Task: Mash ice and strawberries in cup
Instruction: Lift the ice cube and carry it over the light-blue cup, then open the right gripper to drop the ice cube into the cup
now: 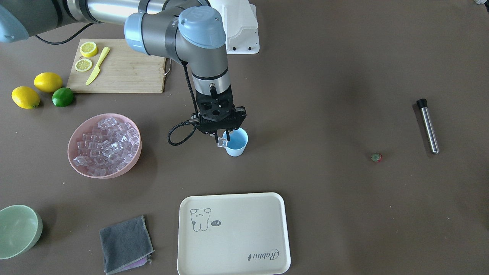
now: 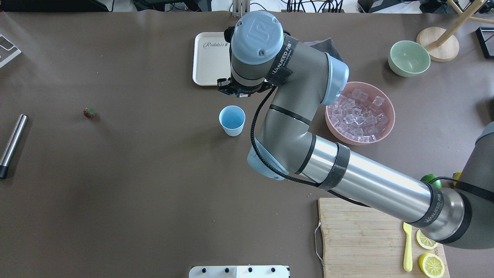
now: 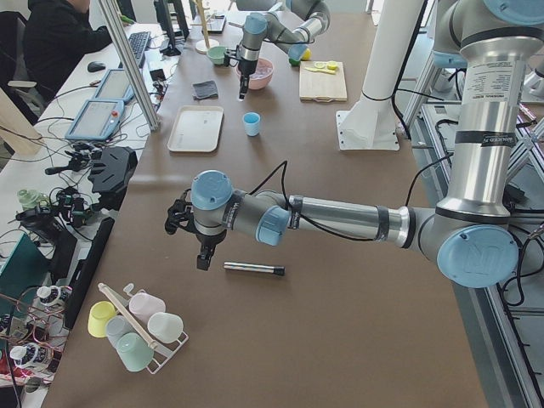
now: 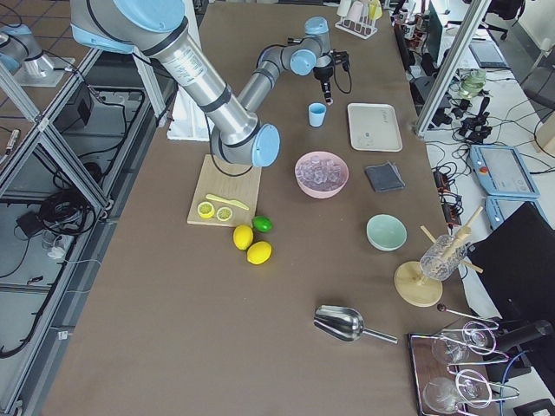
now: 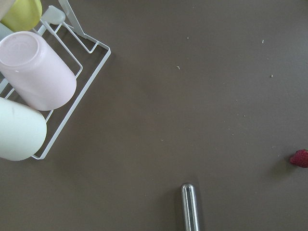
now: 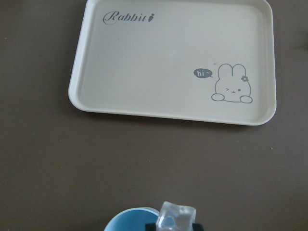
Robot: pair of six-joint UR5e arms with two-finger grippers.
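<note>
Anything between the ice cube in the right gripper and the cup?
Nothing visible. The right gripper holds the ice cube right by the cup, at its rim rather than over the middle. The cup's mouth is open, and from overhead it looks empty.

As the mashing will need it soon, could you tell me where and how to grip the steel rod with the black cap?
Probably at mid-shaft of the steel rod, coming straight down from above with the jaws closing across it. It lies flat on the table, its round, even shaft clear on both sides.
</note>
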